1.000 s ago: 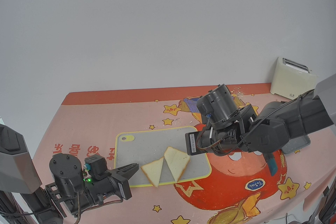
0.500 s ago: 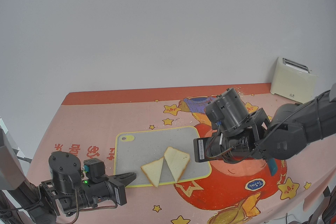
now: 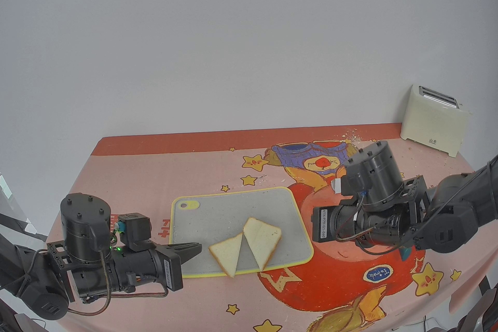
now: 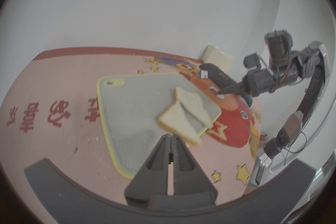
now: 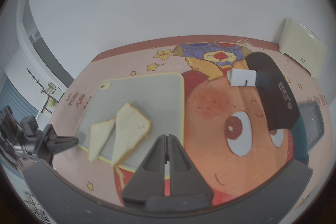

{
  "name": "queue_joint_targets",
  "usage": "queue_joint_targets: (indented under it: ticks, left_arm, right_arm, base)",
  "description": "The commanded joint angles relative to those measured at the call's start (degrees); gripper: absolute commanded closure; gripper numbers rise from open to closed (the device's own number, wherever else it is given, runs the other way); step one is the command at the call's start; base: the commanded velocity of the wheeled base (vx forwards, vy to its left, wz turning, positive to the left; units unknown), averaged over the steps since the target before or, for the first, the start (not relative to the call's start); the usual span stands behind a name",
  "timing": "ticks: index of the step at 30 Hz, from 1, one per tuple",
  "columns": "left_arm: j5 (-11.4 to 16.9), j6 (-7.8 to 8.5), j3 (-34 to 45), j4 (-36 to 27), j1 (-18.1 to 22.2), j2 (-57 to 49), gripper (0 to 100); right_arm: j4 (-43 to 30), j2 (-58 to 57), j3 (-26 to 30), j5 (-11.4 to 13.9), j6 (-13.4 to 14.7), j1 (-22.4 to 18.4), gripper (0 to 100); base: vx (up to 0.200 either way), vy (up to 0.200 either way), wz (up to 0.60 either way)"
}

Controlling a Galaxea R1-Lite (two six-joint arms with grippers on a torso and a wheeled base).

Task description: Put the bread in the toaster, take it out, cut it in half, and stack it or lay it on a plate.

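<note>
Bread point(image 3: 262, 240) cut into two triangles, lying side by side on the cutting board point(image 3: 223, 213) near the counter's point(image 3: 129, 177) front edge, awaiting plating; left hand point(image 3: 197, 247) closed and empty at the board's corner, right hand point(image 5: 167, 138) closed too, knife point(image 5: 276, 95) laid aside

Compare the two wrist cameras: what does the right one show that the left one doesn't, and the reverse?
Right wrist view adds the grey tray beside the knife. Left wrist view adds the right arm behind the shut right claw. Both share the two bread halves on the cutting board, the knife, the toaster, the right claw and the shut left claw.
</note>
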State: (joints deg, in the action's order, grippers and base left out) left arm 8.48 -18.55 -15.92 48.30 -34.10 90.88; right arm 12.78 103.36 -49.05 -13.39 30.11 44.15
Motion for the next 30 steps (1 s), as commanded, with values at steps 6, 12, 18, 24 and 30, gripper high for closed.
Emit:
queue_joint_targets:
  ticks: [6,12,18,24,30]
  left_arm:
    - [-0.1,0.10,0.7,0.2,0.2,-1.6,100]
    - [0.1,0.01,0.9,0.1,0.0,-2.6,100]
    - [-0.3,0.01,1.3,-0.2,0.2,-2.3,100]
    - [-0.7,0.10,2.6,-0.2,0.3,-2.9,100]
    - [-0.5,0.01,3.0,0.0,0.1,-2.1,100]
  right_arm:
    - [-6.4,-1.5,-11.1,1.3,-6.6,-4.2,100]
    - [-12.7,-12.4,-3.2,2.4,-5.6,-5.0,100]
    - [-12.2,-12.9,-1.3,7.1,-5.8,-6.0,100]
    - [-9.3,-6.7,-1.1,6.1,-5.9,-4.8,100]
    - [-1.0,-2.5,-0.9,3.9,-6.0,-2.8,100]
  base:
    - [0.000,0.000,0.00]
    - [0.000,0.000,0.00]
    - [0.000,0.000,0.00]
    - [0.000,0.000,0.00]
    - [0.000,0.000,0.00]
